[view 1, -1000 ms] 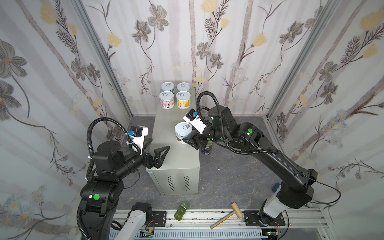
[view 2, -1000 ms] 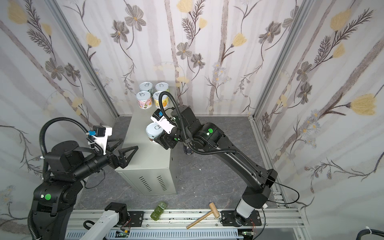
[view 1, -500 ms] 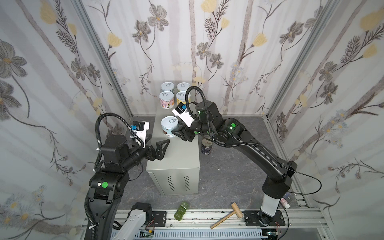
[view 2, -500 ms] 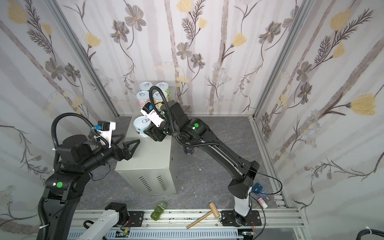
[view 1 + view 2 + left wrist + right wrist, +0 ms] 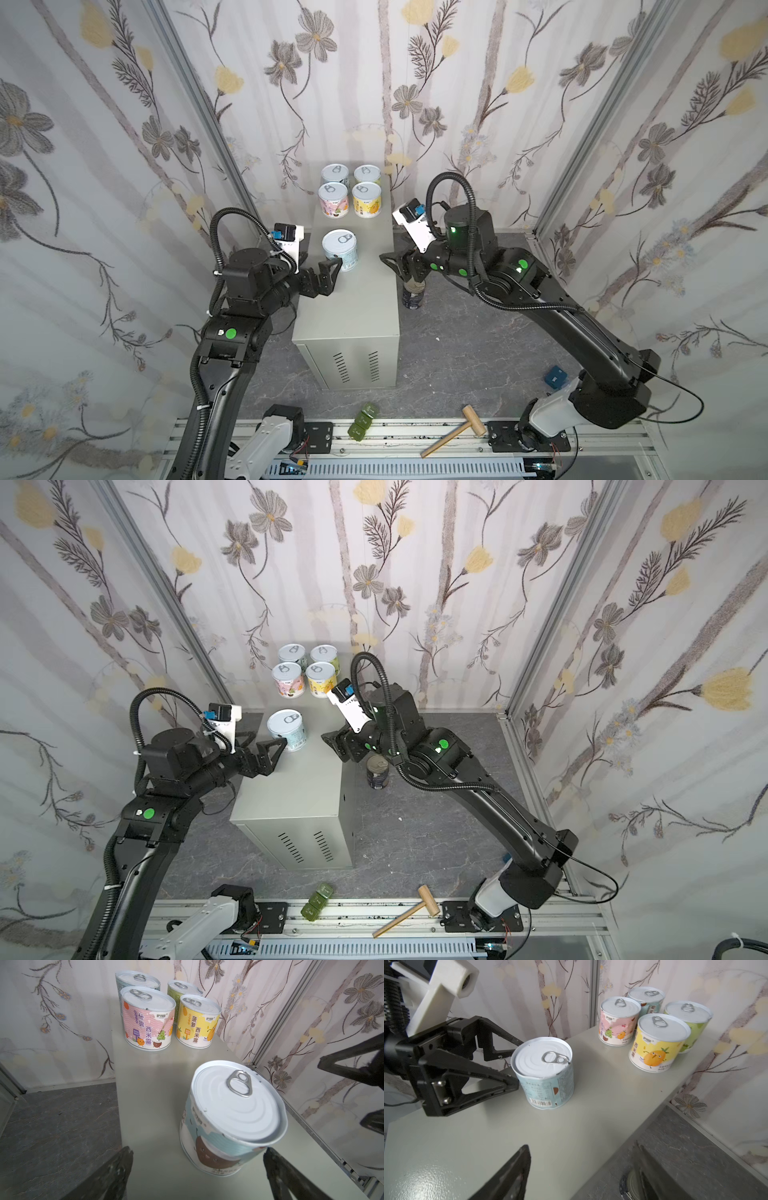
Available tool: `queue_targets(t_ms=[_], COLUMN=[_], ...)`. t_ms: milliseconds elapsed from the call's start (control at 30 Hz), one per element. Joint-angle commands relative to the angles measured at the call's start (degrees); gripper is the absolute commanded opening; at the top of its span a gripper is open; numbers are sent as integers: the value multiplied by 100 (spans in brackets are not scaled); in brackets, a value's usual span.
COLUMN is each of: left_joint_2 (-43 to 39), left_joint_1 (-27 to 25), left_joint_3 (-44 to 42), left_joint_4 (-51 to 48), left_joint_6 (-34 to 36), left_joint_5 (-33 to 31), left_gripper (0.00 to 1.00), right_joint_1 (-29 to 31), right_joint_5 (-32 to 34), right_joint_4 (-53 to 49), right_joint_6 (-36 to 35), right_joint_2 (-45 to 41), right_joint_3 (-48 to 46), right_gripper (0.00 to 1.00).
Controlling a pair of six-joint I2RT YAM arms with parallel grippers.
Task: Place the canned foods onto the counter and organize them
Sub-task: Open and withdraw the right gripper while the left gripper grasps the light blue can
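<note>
Half of your counter point(image 5: 353, 307) lies bare (the front half). Your left gripper point(image 5: 334, 276) hangs over its left edge, jaws spread fully wide, tips just short of the pale blue tin point(image 5: 340, 249) and gripping nothing. Your right gripper point(image 5: 392, 269) hangs at the right edge, jaws partly open and empty, above the navy tin point(image 5: 412, 298), which stands on the floor point(image 5: 457, 332) beside the counter's wall. Four tins point(image 5: 333, 201) sit packed at the back edge.
</note>
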Motion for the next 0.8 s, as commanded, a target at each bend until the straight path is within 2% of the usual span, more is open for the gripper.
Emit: queue_targets(t_ms=[0, 367, 767], left_joint_2=[123, 568, 920], left_joint_1=[-21, -219, -276], left_joint_3=[84, 240, 410], left_joint_4=[409, 740, 801], left_joint_6=[-81, -137, 176], left_joint_5=[183, 226, -315], left_gripper=[100, 97, 88], right_joint_1=[-112, -372, -381], right_joint_5=[195, 247, 242], right_joint_4=[618, 787, 923], right_joint_6=[134, 169, 191], right_joint_2=[-504, -1069, -1188], right_joint_3=[-488, -1112, -1353], right_gripper=[78, 78, 78])
